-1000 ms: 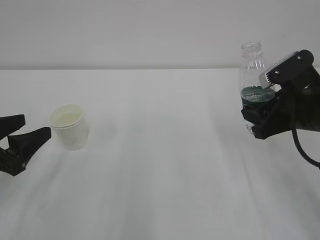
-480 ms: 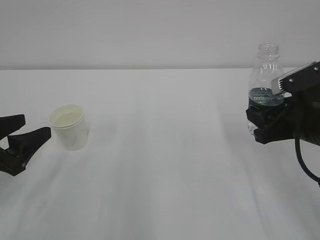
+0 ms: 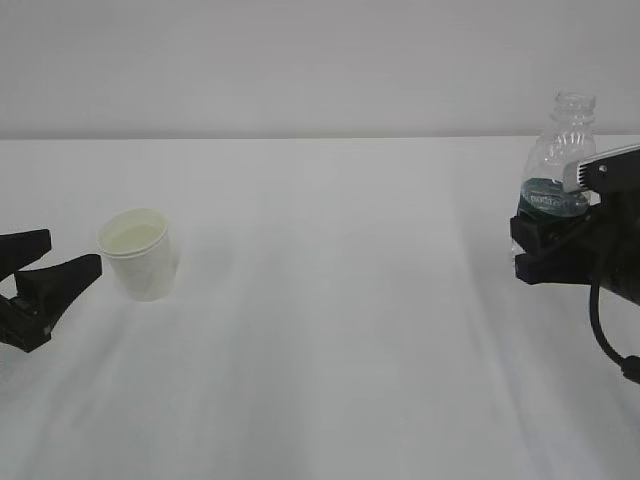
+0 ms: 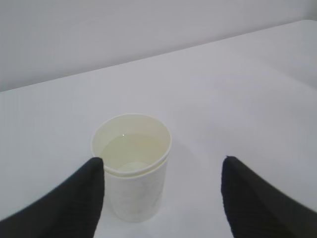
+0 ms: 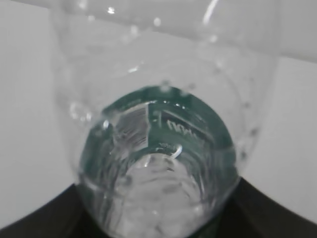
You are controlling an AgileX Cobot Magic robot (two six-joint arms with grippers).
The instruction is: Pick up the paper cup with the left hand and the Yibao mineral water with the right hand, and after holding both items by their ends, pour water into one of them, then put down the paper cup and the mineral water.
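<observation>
The white paper cup [image 3: 140, 253] stands upright on the white table at the left, with liquid in it; it also shows in the left wrist view [image 4: 132, 165]. My left gripper [image 3: 45, 280] is open and empty just left of the cup; in its wrist view [image 4: 161, 198] the cup stands between the fingers, close to the left one. My right gripper [image 3: 548, 250] is shut on the lower body of the Yibao mineral water bottle [image 3: 560, 160], held nearly upright at the far right. The clear bottle with its green label fills the right wrist view [image 5: 158, 158].
The white table [image 3: 330, 350] spans the whole view, with a plain pale wall behind it. A black cable [image 3: 605, 335] loops below the right arm.
My right gripper has carried the bottle to the right and slightly down, and the bottle now leans a little to the right. The cup and the left gripper have not moved.
</observation>
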